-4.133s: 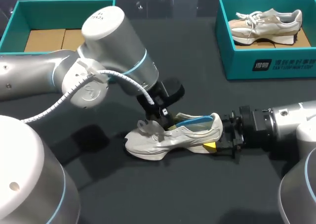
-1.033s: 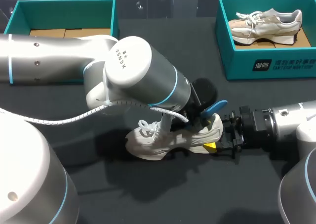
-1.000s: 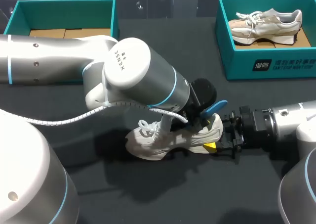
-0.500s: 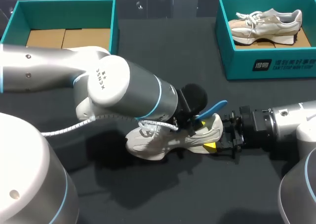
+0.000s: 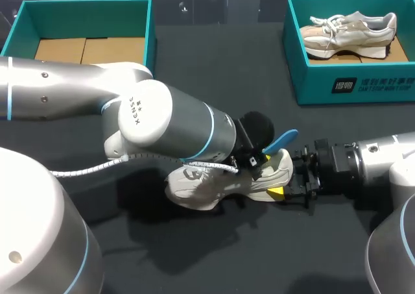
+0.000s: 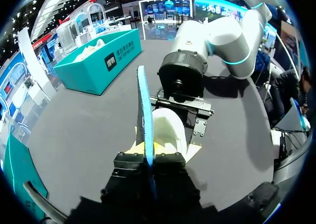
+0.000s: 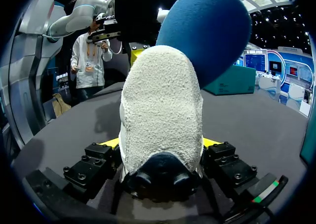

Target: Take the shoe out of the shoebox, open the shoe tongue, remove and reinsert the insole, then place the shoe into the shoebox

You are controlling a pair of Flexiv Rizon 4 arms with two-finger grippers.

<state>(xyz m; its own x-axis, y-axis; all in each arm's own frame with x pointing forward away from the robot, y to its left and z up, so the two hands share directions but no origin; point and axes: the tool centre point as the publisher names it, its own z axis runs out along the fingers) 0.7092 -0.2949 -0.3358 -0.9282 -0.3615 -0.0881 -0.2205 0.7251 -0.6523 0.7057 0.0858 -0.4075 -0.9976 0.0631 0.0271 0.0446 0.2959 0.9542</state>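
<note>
A pale sneaker (image 5: 214,183) lies on its sole at the middle of the dark table, toe to the left. Its blue insole (image 5: 282,140) sticks up out of the heel opening. My left gripper (image 5: 256,161) is over the shoe and shut on the insole; in the left wrist view the insole (image 6: 144,105) stands edge-on between the fingers (image 6: 129,160). My right gripper (image 5: 284,178) clamps the shoe's heel from both sides. In the right wrist view the heel (image 7: 160,110) fills the gap between its yellow tips, with the insole (image 7: 207,31) rising above.
A teal shoebox (image 5: 350,89) at the back right holds a second sneaker (image 5: 350,31). Another teal box (image 5: 84,8) with a cardboard floor stands at the back left. My left arm's big elbow joint (image 5: 162,122) hangs over the table's middle.
My left gripper's fingers have closed on the insole's raised heel end, and the left arm's elbow has swung toward the front and slightly right. The right arm and the shoe have stayed put.
</note>
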